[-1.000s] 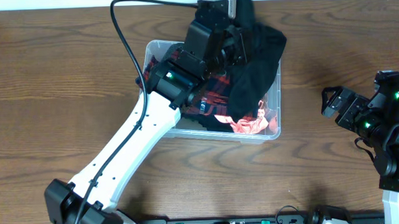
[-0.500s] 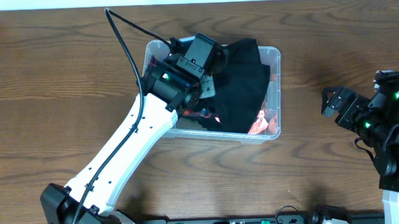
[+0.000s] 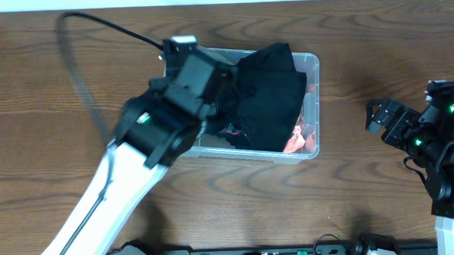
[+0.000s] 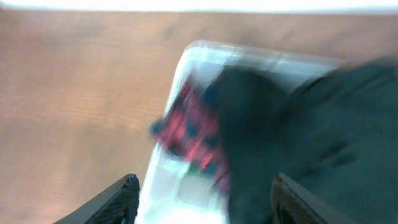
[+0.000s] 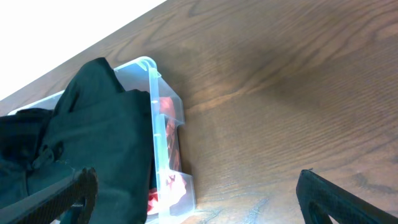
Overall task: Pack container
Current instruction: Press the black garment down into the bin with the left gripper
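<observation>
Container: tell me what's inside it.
In the container, a black garment lies on top, filling most of it. Red fabric peeks out at its edges. Anything beneath the garment is covered, and the left arm hides the left end.

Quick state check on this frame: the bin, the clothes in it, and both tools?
container: upright, lidless, full of clothes.
black garment: on top, bulging above the rim.
red plaid garment: inside, left end, partly covered by the black one.
red-orange fabric: inside, peeking out at the right end.
left tool: open, empty, over the container's left end.
right tool: open, empty, off to the container's right.
</observation>
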`<state>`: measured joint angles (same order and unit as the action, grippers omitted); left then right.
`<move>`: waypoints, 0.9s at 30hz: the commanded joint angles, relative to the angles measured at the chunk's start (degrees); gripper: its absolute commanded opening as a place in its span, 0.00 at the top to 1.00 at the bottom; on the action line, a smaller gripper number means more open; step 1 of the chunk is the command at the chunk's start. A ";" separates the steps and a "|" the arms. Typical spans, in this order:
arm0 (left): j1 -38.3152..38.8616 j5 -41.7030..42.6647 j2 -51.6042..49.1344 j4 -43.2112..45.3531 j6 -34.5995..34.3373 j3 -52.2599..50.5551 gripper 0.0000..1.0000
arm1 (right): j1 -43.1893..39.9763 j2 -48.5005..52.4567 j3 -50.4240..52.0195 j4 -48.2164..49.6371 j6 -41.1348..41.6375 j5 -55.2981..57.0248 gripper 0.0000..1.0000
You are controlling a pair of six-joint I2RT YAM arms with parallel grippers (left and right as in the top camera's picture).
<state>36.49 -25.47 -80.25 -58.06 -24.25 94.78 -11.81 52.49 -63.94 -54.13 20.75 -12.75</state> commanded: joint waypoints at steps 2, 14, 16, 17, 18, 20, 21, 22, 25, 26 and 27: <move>0.07 10.99 -0.44 7.63 16.17 1.20 0.33 | -0.55 0.02 -0.13 0.07 -0.66 0.55 0.01; -5.27 22.64 -29.35 3.67 16.26 -0.92 0.54 | -0.55 0.02 -0.13 0.07 -0.66 0.55 0.01; -6.01 26.16 -34.36 3.32 14.40 -0.92 0.56 | -0.55 0.00 -0.13 0.07 -0.66 0.55 0.01; -6.21 26.60 -36.92 3.26 12.81 -0.92 0.56 | -0.55 0.02 -0.13 0.07 -0.66 0.55 0.01; -6.21 26.56 -38.84 3.17 11.96 -0.92 0.56 | -0.55 0.02 -0.13 0.07 -0.66 0.55 0.01; -6.21 26.56 -41.46 2.97 11.85 -0.92 0.56 | -0.55 0.02 -0.13 0.07 -0.66 0.55 0.01; -6.21 26.56 -41.81 2.67 11.47 -0.92 0.56 | -0.55 0.02 -0.13 0.07 -0.66 0.55 0.01; -6.21 26.56 -41.77 2.25 11.45 -0.85 0.56 | -0.55 0.00 -0.13 0.07 -0.66 0.55 0.01; -6.34 26.08 -39.60 -0.11 11.45 1.11 0.56 | -0.55 0.02 -0.13 0.07 -0.66 0.55 0.01; -6.45 25.88 -38.18 -1.09 11.45 2.40 0.56 | -0.55 0.02 -0.13 0.07 -0.68 0.55 0.01; -6.56 25.90 -36.70 -1.66 11.45 3.50 0.56 | -0.55 0.02 -0.13 0.07 -0.66 0.55 0.01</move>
<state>30.09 -3.66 -114.67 -57.41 -11.07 99.04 -11.84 52.49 -63.94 -54.15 20.75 -12.75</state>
